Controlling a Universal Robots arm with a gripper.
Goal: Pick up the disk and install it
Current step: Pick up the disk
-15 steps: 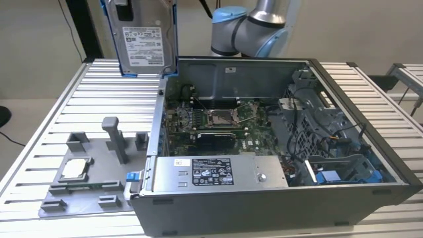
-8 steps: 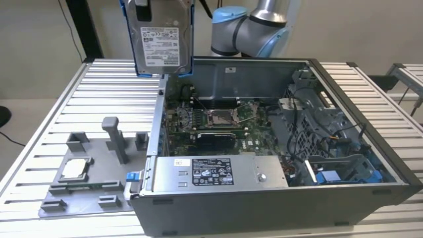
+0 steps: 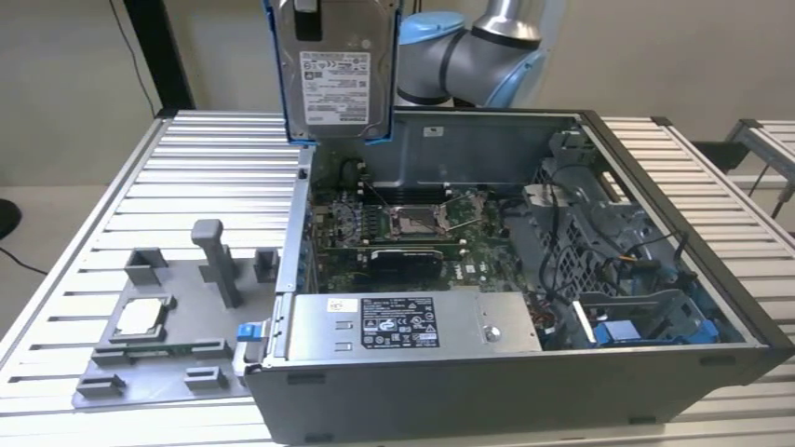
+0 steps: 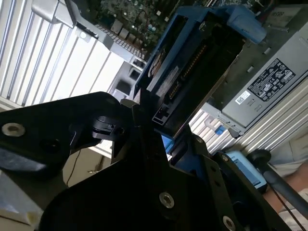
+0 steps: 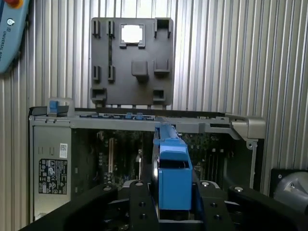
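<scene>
Hanging upright above the far left corner of the open computer case (image 3: 522,372), as the exterior view shows it: the disk (image 3: 335,74), silver-grey metal in a blue plastic bracket, its white printed label with barcodes facing the camera; print not transcribed. End effector (image 5: 174,204): black fingers pressed against the two sides of the blue bracket, pinching the disk, which is clear of the case and the counter (image 3: 211,168). In the second wrist view the disk (image 4: 192,62) shows its connector edge, facing toward the camera. Arm (image 3: 478,56): grey and light-blue joints behind the case's far wall, reaching over it. Inside the case: green motherboard with an open processor socket (image 3: 416,221) at centre; grey power supply box (image 3: 397,326) along the near wall, bearing a black label and a small white sticker; blue drive bay (image 3: 646,321) at the near corner on the exterior view's right, among black cables. On the counter at the exterior view's left: grey fixture tray (image 3: 162,368) holding a square silver chip (image 3: 140,317).
</scene>
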